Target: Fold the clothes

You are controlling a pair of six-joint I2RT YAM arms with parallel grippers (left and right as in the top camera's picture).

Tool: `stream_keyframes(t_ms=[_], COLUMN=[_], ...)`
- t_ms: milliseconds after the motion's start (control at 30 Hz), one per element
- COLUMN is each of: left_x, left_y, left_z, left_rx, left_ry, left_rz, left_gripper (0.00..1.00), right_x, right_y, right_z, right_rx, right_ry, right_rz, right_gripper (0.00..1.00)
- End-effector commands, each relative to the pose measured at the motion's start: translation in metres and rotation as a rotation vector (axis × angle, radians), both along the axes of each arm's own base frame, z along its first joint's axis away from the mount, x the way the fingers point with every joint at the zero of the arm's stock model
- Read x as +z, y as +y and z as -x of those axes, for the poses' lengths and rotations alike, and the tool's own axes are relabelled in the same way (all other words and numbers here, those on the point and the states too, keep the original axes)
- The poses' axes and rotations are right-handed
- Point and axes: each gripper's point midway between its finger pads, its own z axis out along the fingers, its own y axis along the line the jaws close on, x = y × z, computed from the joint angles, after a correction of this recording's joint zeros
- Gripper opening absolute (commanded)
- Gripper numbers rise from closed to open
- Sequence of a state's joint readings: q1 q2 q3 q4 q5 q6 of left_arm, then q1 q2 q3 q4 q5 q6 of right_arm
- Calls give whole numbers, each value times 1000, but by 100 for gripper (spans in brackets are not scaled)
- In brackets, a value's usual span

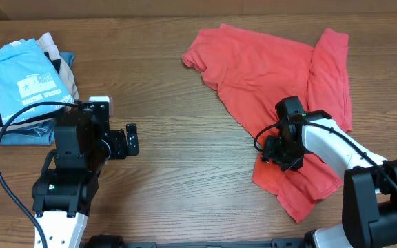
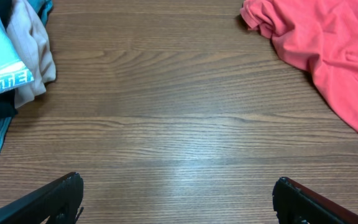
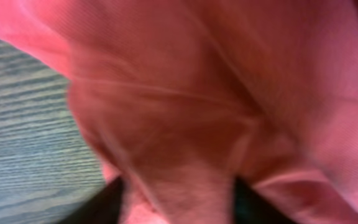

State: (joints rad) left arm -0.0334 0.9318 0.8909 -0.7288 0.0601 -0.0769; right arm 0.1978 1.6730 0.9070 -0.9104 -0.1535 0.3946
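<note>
Out from the robot's base, the left gripper point(image 1: 132, 138) hangs well above the bare wooden table point(image 1: 178, 200), its jaws spread wide with nothing between them. Its wrist view shows only wood grain in the gap. It looks parked there, out of the way yet turned toward the cloth, ready to take a second corner.

A little nearer the base on the other side, the right gripper point(image 1: 280, 150) is down on the coral-red T-shirt point(image 1: 267, 69), closing on a bunch of fabric near the garment's near end. Its wrist view is blurred, but cloth fills the space between the dark fingers point(image 3: 114, 202) and creases radiate around them, so I judge it close to a hold. The shirt lies plain side up, crumpled and askew across the right half of the table, one side doubled over — not flat, so folding proper has not begun, and the coming grip likely serves to pull it straight.

Farthest, at the back left, a light blue T-shirt point(image 1: 23, 79) tops a stack of folded garments point(image 1: 59, 49) — well apart from the work.
</note>
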Motion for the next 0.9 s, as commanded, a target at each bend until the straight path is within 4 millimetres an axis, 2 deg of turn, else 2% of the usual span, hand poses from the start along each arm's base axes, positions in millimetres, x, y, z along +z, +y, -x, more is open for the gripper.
stream_keyframes(t_ms=[0, 33, 67, 167, 333, 567, 633, 700, 733, 767, 800, 867], left_x=[12, 12, 12, 13, 16, 19, 21, 22, 22, 22, 22, 21], left_y=[-5, -4, -4, -4, -5, -4, -5, -5, -5, -5, -5, -5], left_z=[-3, -3, -3, -3, -7, -8, -10, -11, -12, -12, -11, -11], left_rx=[-5, -5, -5, -5, -5, -4, -5, -1, 3, 7, 7, 7], left_ry=[-29, -29, -29, -32, -53, -64, -76, -83, -82, -82, -81, -77], left_rz=[22, 22, 22, 22, 23, 22, 23, 28, 33, 38, 38, 38], left_gripper=[100, 100, 100, 100, 100, 100, 100, 100, 100, 100, 100, 100], right_x=[0, 0, 1, 11, 42, 115, 140, 158, 164, 169, 171, 168], right_y=[3, 3, 6, 36, 87, 196, 228, 252, 261, 269, 273, 270], right_z=[0, -1, -2, -8, -22, -47, -50, -49, -47, -45, -44, -47], right_rx=[-10, -10, -8, 115, 291, 499, 557, 601, 618, 635, 644, 629], right_ry=[-10, -12, -17, -57, -142, -399, -493, -561, -585, -607, -617, -625], right_rz=[-8, -10, -25, -181, -270, -393, -449, -495, -513, -529, -536, -500], right_gripper=[16, 5, 4, 4, 4, 4, 4, 5, 9, 25, 35, 43])
